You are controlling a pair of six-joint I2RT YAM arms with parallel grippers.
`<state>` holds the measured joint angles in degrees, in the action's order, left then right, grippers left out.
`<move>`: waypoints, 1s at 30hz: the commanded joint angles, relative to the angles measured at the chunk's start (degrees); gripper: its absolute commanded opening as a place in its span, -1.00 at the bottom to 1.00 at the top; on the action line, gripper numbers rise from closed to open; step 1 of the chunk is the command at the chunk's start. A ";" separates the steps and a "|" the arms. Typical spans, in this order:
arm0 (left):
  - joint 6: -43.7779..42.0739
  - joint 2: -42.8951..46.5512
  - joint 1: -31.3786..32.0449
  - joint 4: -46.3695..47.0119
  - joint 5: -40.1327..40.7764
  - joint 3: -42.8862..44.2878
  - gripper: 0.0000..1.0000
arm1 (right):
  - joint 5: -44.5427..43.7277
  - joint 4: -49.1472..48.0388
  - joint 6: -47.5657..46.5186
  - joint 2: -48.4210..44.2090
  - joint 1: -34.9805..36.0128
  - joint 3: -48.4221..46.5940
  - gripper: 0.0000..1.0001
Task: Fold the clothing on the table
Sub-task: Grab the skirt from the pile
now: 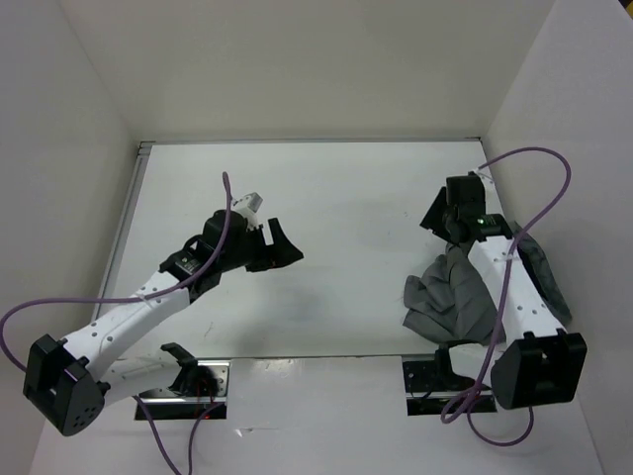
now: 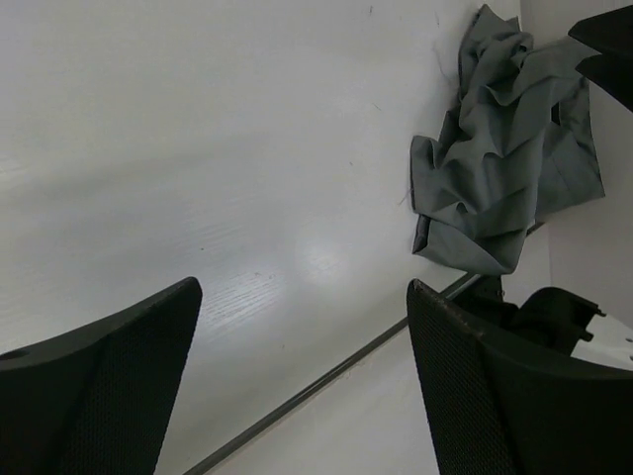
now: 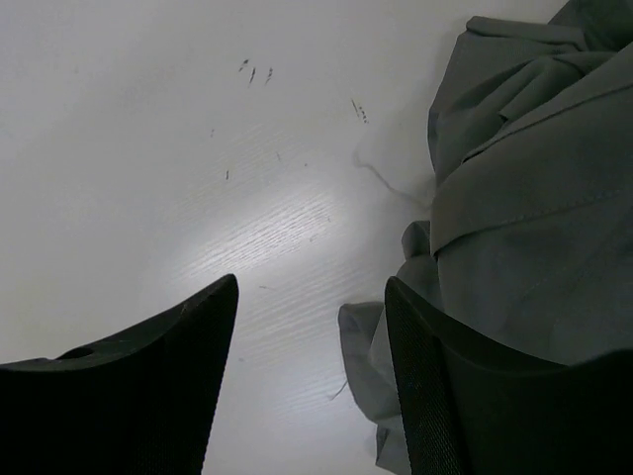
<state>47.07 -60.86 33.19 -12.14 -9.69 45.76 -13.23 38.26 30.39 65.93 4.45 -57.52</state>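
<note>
While the left arm reaches from the near left corner toward the middle of the table (image 1: 346, 183), the left gripper (image 1: 275, 247) hangs over bare white surface. Its fingers (image 2: 99, 386) stand wide apart and hold nothing; between them only the glossy table is seen.

The clothing (image 1: 450, 302) lies further right as a crumpled grey heap, close to the right edge and near the near right corner, partly under the right arm. It is well apart from the left gripper.

The right gripper (image 1: 447, 213) is over the table at the far side of the heap. Its fingers (image 3: 129, 396) are also apart and grip nothing. A small fold of the clothing shows between them in the right wrist view, but I cannot tell if they touch it.
</note>
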 commanded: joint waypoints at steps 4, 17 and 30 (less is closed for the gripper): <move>-0.47 -1.00 0.47 -0.26 4.60 3.90 0.88 | 0.48 2.32 -2.45 15.14 -3.65 -7.95 0.34; -7.60 -15.60 -1.29 2.22 -4.54 10.57 0.88 | -9.96 16.05 3.80 9.31 -8.05 -11.04 0.36; -7.08 -14.82 -1.90 3.35 -5.25 7.68 0.88 | -12.88 22.21 6.17 10.27 -11.39 -12.44 0.43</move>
<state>40.53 -77.43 31.62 -11.07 -14.11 53.98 -24.45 58.24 35.55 74.56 -5.87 -68.27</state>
